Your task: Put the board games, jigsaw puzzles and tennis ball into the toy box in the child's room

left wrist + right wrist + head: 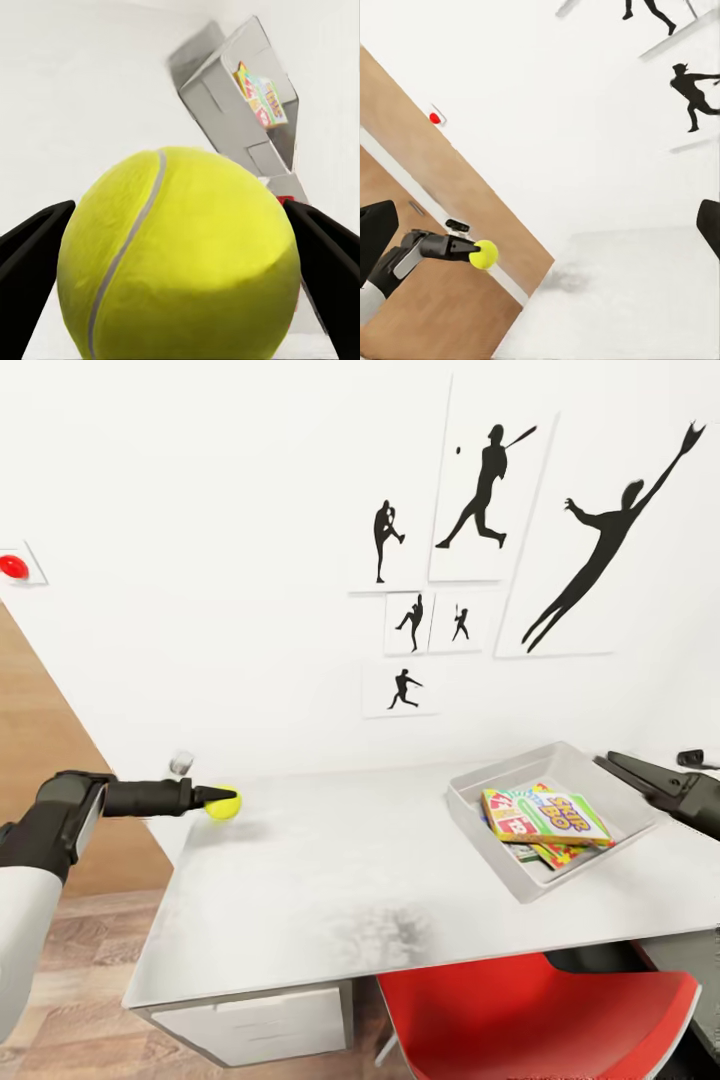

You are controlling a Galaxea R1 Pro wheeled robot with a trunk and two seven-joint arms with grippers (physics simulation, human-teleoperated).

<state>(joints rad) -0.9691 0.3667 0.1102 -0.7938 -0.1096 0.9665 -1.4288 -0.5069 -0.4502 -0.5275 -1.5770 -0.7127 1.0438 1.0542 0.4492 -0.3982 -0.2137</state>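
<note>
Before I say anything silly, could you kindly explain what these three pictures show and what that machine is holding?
It is a simulated two-armed robot. The wide picture comes from a camera on its head; the other two come from cameras near each arm's tool. In the head view, the left tool grips a tennis ball at the far left corner of the pale grey table. The left wrist view shows that ball close up between two dark fingers. At the table's right sits a grey toy box holding colourful board games. The right tool rests beside the box; its wrist camera looks across at the ball.
</note>
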